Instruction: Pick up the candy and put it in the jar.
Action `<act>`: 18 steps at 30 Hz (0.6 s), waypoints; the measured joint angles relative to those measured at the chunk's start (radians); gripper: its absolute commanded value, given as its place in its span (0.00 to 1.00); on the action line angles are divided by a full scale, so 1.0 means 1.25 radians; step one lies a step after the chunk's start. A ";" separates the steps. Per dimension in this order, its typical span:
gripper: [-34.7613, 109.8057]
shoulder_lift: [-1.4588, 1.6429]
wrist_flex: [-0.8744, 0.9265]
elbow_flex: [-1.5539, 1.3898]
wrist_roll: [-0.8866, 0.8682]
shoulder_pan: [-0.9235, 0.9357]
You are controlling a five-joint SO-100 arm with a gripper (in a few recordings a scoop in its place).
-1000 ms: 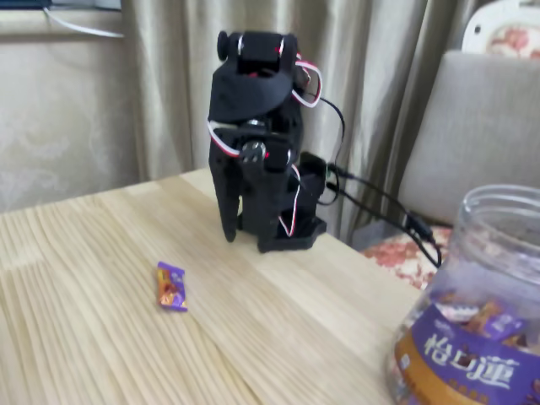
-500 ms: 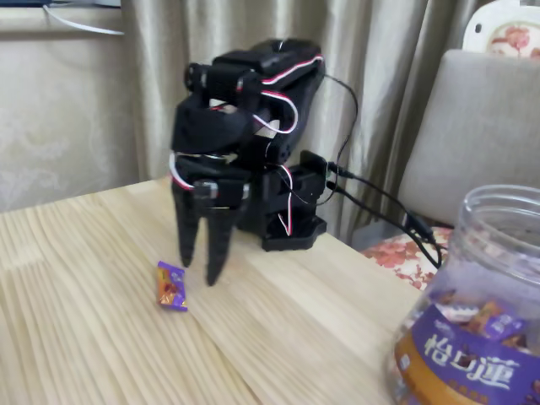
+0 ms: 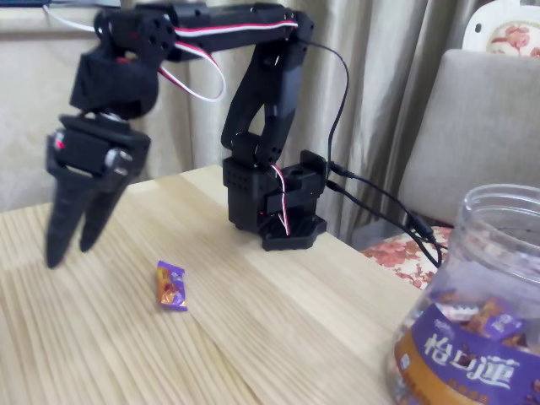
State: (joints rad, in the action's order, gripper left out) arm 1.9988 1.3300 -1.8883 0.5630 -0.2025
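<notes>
a black robot arm reaches out over a pale wooden table (image 3: 278, 329) in the fixed view, its gripper (image 3: 72, 253) pointing down with the two fingers parted a little and nothing between them. the fingertips sit to the left of the candy (image 3: 171, 286) and appear to hang above the wood rather than touch it, though the height is hard to judge from this angle. the candy, a small purple-wrapped sweet with an orange-brown middle, lies flat on the table, apart from the gripper and well apart from the jar (image 3: 472, 312), which stands at the lower right edge of the picture with its wide mouth open and similar sweets visible through its clear wall. the task looks to be at the approach stage, with no pickup yet made. the next move would call for shifting the gripper rightward until the fingers straddle the sweet, then lowering and closing on a thin, flat target that could slide on the smooth grain. behind the table hang beige curtains (image 3: 380, 93); a grey cushioned chair (image 3: 472, 126) stands at the right, and black cables (image 3: 380, 198) trail from the arm's base (image 3: 283, 219).
</notes>
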 measured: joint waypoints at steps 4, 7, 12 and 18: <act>0.51 0.000 0.037 0.013 -0.045 0.063; 0.51 -0.001 0.080 0.038 -0.103 0.079; 0.49 0.002 0.126 0.037 -0.218 0.082; 0.53 0.118 0.162 -0.005 -0.377 0.054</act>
State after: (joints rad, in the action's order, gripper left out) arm 2.1460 1.5324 -1.8945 0.0920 -0.1350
